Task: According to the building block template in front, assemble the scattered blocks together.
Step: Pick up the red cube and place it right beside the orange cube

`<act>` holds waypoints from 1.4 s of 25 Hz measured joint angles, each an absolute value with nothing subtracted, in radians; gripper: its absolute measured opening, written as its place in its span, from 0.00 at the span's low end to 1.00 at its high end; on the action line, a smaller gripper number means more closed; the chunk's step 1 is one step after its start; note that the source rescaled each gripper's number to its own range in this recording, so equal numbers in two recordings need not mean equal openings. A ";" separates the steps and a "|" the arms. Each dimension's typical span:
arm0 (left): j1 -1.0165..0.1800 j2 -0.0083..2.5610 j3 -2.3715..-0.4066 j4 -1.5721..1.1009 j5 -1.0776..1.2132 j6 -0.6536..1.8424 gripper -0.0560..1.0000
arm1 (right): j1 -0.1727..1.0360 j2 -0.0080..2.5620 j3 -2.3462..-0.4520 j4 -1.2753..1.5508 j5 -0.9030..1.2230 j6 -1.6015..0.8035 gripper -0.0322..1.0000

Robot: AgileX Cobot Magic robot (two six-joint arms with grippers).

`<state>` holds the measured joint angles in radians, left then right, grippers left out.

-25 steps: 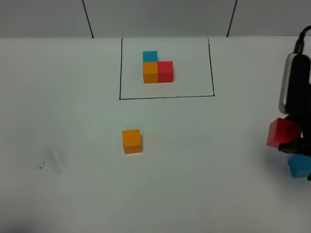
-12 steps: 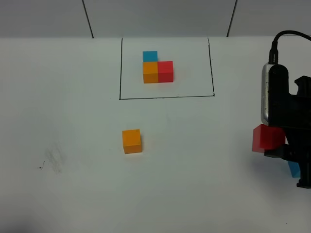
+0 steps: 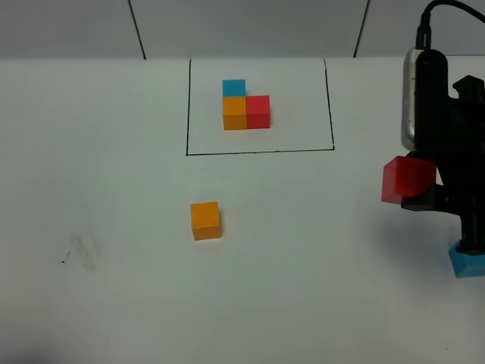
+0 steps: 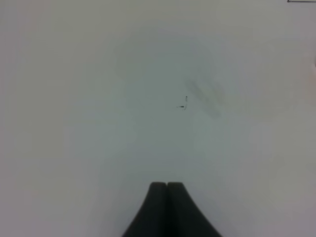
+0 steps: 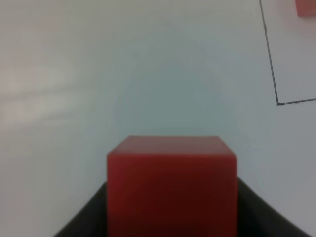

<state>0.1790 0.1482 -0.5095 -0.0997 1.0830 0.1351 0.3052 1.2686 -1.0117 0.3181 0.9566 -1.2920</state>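
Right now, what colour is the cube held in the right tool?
The cube is red, clearest in the right wrist view.

- Right arm (image 3: 447, 129) stands at the right edge of the exterior view, running from the upper right down to mid-height
- Right gripper (image 3: 415, 191) points toward frame left, jaws clamped on either side of a red cube (image 3: 408, 178)
- Left gripper (image 4: 167, 190), at bottom centre of its wrist view, has its jaws pressed together with nothing between them
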 joint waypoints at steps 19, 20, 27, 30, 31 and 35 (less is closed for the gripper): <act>0.179 0.148 -0.510 -0.100 1.083 0.135 0.05 | 0.592 1.696 -1.249 0.272 0.928 -1.277 0.48; 0.179 0.148 -0.510 -0.100 1.083 0.135 0.05 | 0.599 1.717 -1.256 0.269 0.922 -1.277 0.48; 0.179 0.148 -0.510 -0.100 1.083 0.135 0.05 | 0.629 1.831 -1.325 0.252 0.908 -1.277 0.48; 0.179 0.148 -0.510 -0.100 1.083 0.135 0.05 | 0.643 1.866 -1.356 0.249 0.906 -1.278 0.48; 0.179 0.148 -0.510 -0.100 1.083 0.135 0.05 | 0.649 1.878 -1.368 0.248 0.907 -1.278 0.48; 0.179 0.148 -0.510 -0.100 1.083 0.135 0.05 | 0.669 1.922 -1.406 0.246 0.906 -1.280 0.48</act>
<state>0.1790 0.1482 -0.5095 -0.0997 1.0830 0.1351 0.6688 1.9216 -1.4062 0.2464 0.9058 -1.2801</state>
